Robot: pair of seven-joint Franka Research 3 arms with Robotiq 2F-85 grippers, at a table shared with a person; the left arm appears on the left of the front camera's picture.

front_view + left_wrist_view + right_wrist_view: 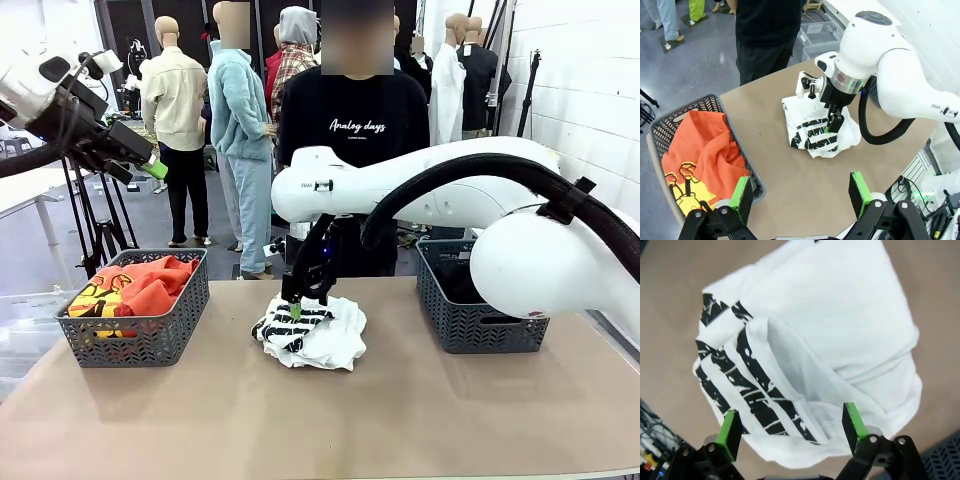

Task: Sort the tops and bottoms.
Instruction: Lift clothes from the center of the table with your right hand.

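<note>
Right claw (pixel 293 303) parked right down over the striped white tee (pixel 310 330), green pads spread wide either side of a fold, nothing pinched. Tee bunched up mid-tabletop (pixel 320 420), a bit toward the far edge. Left claw (pixel 800 197) hanging up high over the far-left corner, spread apart too, empty. Orange-red tee (pixel 135 285) stuffed in the left basket (pixel 140 340); right basket (pixel 480 320) over by the right edge.

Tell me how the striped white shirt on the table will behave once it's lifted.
The striped white shirt lies crumpled in soft folds, so it will probably droop and unfold. It looks thin, likely light. A pinch by the open right gripper may catch only one layer.
</note>
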